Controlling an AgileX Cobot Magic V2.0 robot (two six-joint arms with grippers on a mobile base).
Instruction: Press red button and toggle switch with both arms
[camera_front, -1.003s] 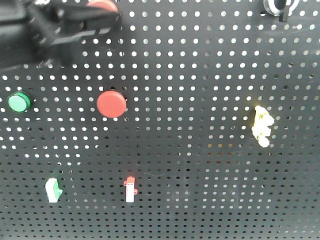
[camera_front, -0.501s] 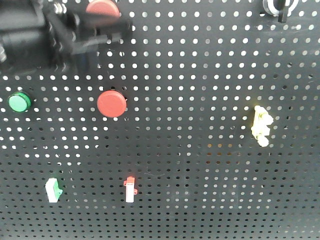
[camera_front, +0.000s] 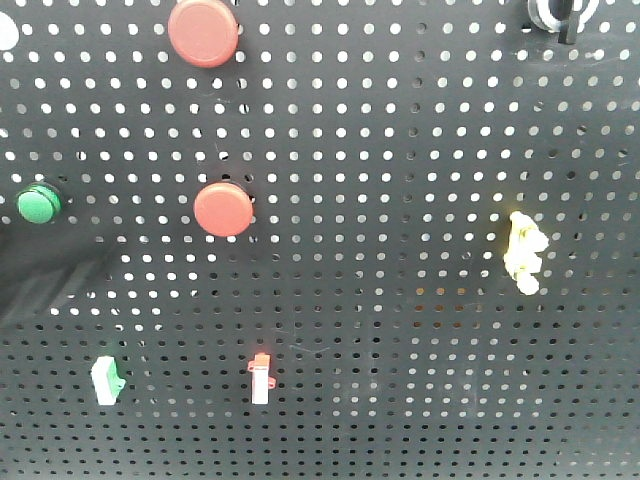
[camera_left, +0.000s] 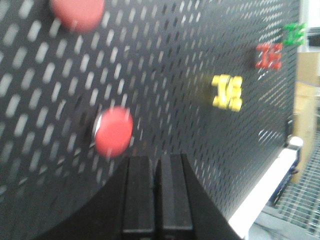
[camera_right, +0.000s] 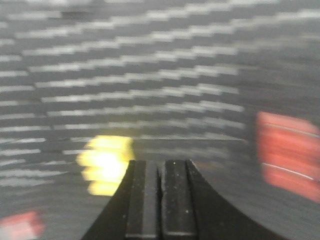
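While sighting along the left gripper (camera_left: 155, 200), note both fingers pressed together to a thin seam, with nothing held. Same for the right gripper (camera_right: 160, 200): drawn flat together, empty. Just ahead of the left tips and slightly to their left, find a red button (camera_left: 114, 131), apart from them and not touched. Farther up the pegboard (camera_left: 200, 150), find a second red button (camera_left: 77, 12). Ahead of the right tips, only blur: a yellow piece (camera_right: 106, 165) and a red smear (camera_right: 289, 155), too soft to name.

In the front view, place both buttons one above the other on the left half. Place the toggle switch (camera_front: 560, 12) at far right, cut by the top edge and well apart from them.

Expect a stiff, sprung cap on either button: no grasp needed, so push square on the flat face with closed tips. Treat the switch as small, hard and probably slippery. Catch the black pointer from the side, by a nudge or with slightly parted fingers, not by the silver ring.
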